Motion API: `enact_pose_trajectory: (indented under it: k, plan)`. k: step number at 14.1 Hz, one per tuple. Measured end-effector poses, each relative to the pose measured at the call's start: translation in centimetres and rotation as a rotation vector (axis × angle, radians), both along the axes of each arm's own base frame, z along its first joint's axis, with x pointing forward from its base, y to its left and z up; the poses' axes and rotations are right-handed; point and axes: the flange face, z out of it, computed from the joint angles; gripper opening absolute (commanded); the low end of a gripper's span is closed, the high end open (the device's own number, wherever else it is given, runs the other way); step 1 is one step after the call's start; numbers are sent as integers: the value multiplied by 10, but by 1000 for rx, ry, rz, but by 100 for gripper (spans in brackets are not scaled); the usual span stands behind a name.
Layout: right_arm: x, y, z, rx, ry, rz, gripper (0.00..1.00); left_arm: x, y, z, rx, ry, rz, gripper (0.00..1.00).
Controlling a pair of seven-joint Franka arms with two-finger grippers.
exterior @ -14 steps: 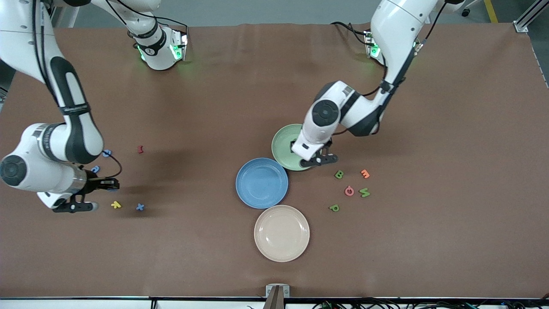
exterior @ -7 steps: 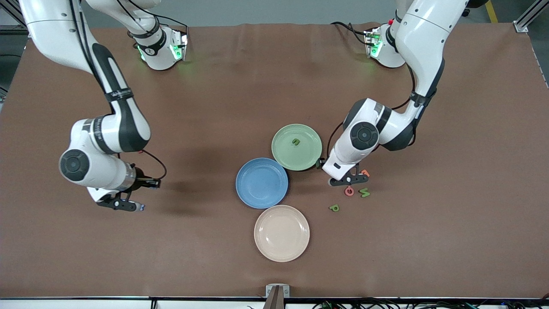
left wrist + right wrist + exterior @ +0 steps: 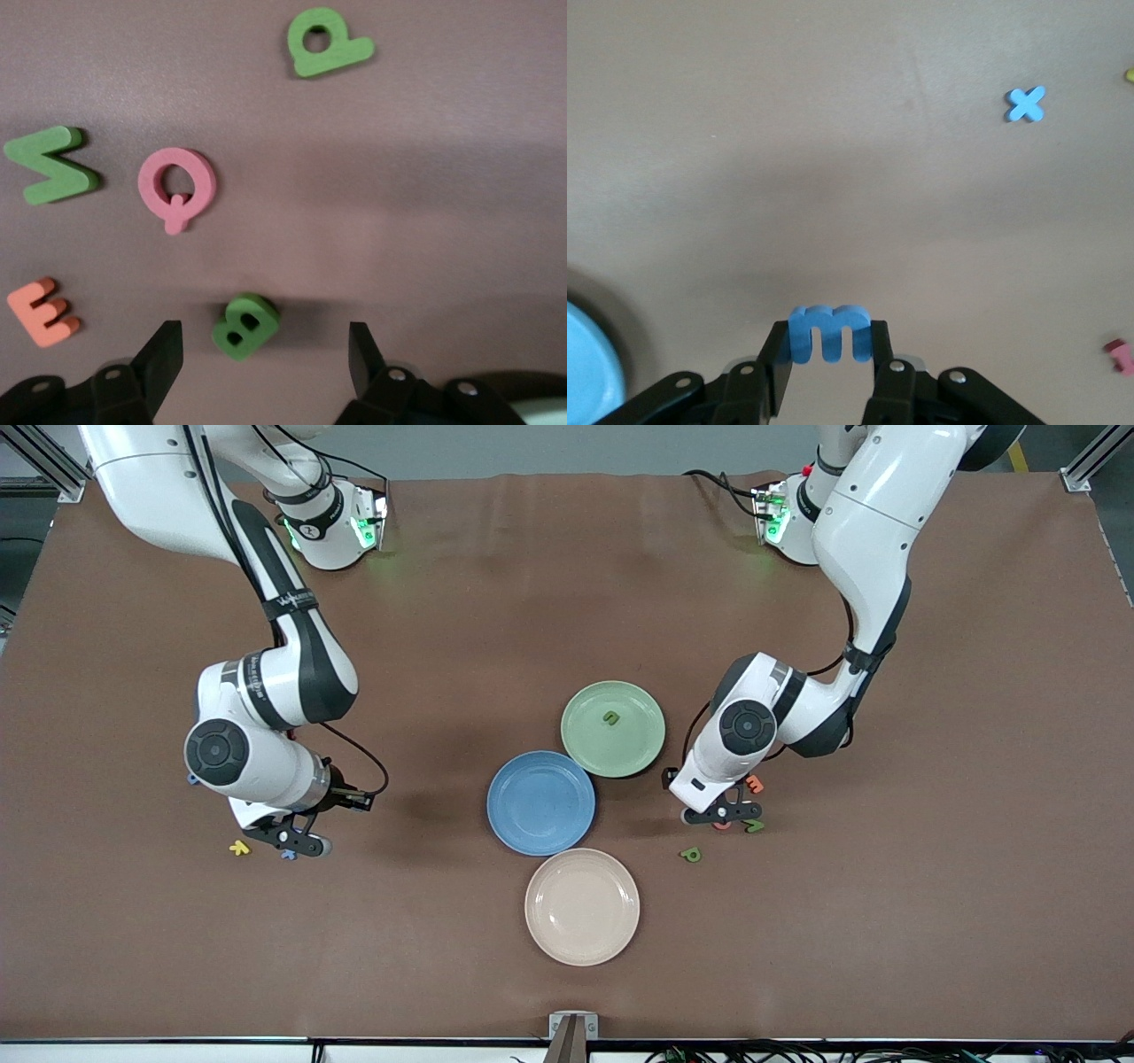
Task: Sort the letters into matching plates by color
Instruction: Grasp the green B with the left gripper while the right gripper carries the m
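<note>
My right gripper (image 3: pixel 292 841) is shut on a blue letter m (image 3: pixel 830 332) and hangs over the table above a blue X (image 3: pixel 1025 104), beside a yellow letter (image 3: pixel 238 848). My left gripper (image 3: pixel 264 343) is open, its jaws on either side of a green B (image 3: pixel 245 325) without touching it. Around the B lie a pink Q (image 3: pixel 176 186), a green N (image 3: pixel 49 166), a green P (image 3: pixel 691 855) and an orange E (image 3: pixel 754 783). The pale green plate (image 3: pixel 589 740) holds one green letter (image 3: pixel 610 716). Touching it, nearer the camera, is the blue plate (image 3: pixel 540 803), which holds nothing.
A cream plate (image 3: pixel 582 906) sits nearest the camera, next to the blue plate. A red letter (image 3: pixel 1119 354) lies on the table toward the right arm's end. A bit of another blue letter (image 3: pixel 192 779) shows beside the right arm's wrist.
The right arm has carried the blue m toward the plates. The left gripper left the green plate, where a green letter now lies, and came down over the green B.
</note>
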Motion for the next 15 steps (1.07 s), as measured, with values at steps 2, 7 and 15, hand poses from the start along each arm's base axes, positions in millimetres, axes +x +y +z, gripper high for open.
enact_pose_trajectory:
  k: [2, 7, 15]
  plan:
    - [-3, 22, 5, -1, -10, -23, 0, 1, 2, -6, 4, 2, 1, 77]
    - [-20, 85, 11, 4, -44, -83, 0, 1, 3, -8, 5, 4, 1, 57]
    - [-43, 228, -21, 22, -81, -232, 1, 0, 1, -10, 4, 7, 0, 26]
